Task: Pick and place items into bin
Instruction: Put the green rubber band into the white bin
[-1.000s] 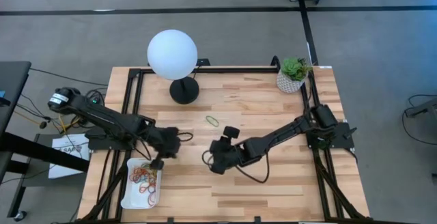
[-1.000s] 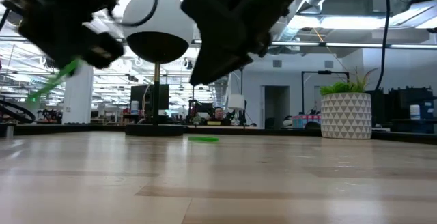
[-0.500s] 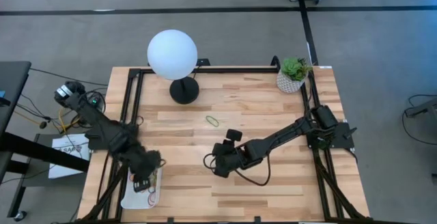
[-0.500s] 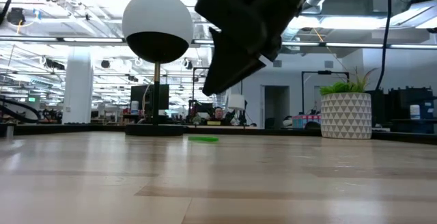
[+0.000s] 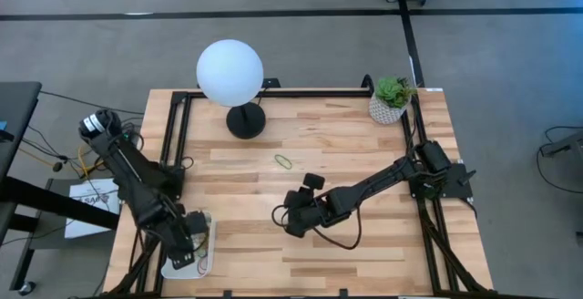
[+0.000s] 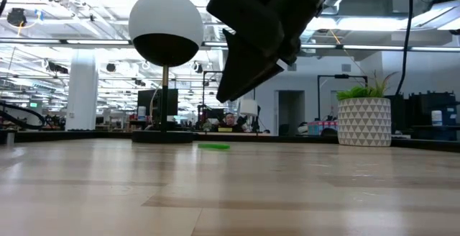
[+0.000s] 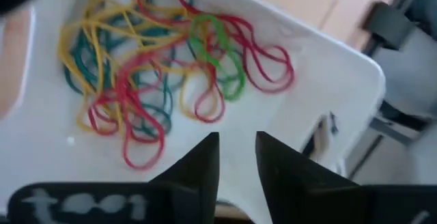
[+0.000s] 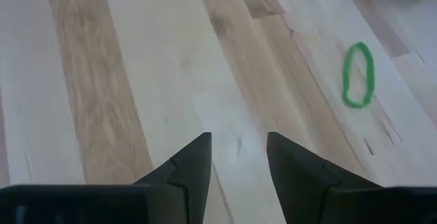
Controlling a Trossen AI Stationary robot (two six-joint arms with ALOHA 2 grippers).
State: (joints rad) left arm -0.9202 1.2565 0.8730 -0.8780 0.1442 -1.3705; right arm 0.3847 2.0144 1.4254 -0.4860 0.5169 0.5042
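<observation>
Green rubber band (image 5: pixel 284 161) lies alone mid-worktop; white bin (image 5: pixel 204 264) sits lower left.
Left gripper (image 7: pixel 237 157) over the bin, jaws narrowly parted, empty; right gripper (image 8: pixel 238 154), jaws apart, risks skating over so thin a band.

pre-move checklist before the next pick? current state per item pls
1. Left claw empty: ok. Its fingers are apart with nothing between them.
2. Left claw over the bin: ok. The high view puts it above the white tray at the table's front left corner.
3. Earlier bands in the bin: ok. A tangle of red, yellow, green and blue-grey rubber bands lies inside.
4. Bands left on the table: not ok. One green rubber band lies on the wood, in front of the lamp base.
5. Right claw ready: ok. It is open, empty and above bare wood near the table's middle.
6. Path to the green band: ok. Bare wood in the right wrist view.
</observation>
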